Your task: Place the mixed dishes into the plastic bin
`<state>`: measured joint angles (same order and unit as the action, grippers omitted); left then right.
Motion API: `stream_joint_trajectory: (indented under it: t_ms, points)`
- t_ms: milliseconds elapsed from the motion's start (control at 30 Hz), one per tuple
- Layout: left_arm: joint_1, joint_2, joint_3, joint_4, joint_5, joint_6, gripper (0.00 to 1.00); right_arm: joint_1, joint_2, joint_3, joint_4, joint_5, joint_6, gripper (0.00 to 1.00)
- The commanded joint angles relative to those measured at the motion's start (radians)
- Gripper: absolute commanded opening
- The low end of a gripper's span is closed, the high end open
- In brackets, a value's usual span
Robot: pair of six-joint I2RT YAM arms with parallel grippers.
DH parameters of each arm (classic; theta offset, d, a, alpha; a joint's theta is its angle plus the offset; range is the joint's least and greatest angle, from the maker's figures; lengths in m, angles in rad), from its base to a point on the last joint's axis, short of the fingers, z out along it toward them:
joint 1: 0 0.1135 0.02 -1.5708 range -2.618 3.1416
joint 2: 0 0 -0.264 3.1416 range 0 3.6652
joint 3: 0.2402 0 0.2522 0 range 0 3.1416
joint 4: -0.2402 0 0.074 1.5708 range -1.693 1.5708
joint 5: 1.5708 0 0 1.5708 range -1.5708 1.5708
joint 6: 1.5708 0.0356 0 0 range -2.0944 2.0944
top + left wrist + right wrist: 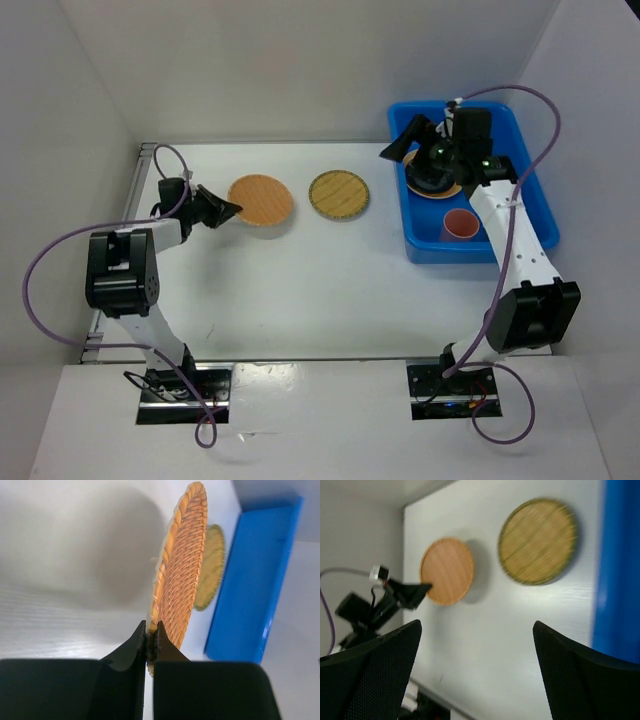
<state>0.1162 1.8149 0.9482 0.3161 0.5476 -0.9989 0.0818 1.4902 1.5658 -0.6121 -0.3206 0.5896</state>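
Now the left gripper [151,639] nips the orange woven plate [182,565] at nine o'clock, jaws tight on its rim, while the right gripper [477,652] hangs, jaws wide, over the blue bin [532,195].

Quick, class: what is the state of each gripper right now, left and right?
Left gripper: closed, pinching the rim of the orange woven plate.
Right gripper: open, holding nothing.
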Motion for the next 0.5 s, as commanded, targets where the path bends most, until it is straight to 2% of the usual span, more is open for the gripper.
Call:
stream_joint_trajectory:
  t_ms: [0, 133, 267, 467]
  points:
    - [0.005, -0.150, 0.032, -0.037, 0.029, 0.065, 0.00, 0.088, 0.007, -0.047, 0.156, -0.288, -0.017, 0.95]
    - [0.005, -0.245, 0.021, -0.057, 0.106, 0.065, 0.00, 0.179, 0.088, -0.085, 0.213, -0.394, 0.044, 0.93]
    - [0.005, -0.325, -0.014, -0.068, 0.187, 0.065, 0.00, 0.281, 0.165, -0.101, 0.348, -0.429, 0.096, 0.93]
    - [0.005, -0.396, -0.023, -0.086, 0.262, 0.043, 0.00, 0.323, 0.268, -0.027, 0.311, -0.408, 0.061, 0.93]
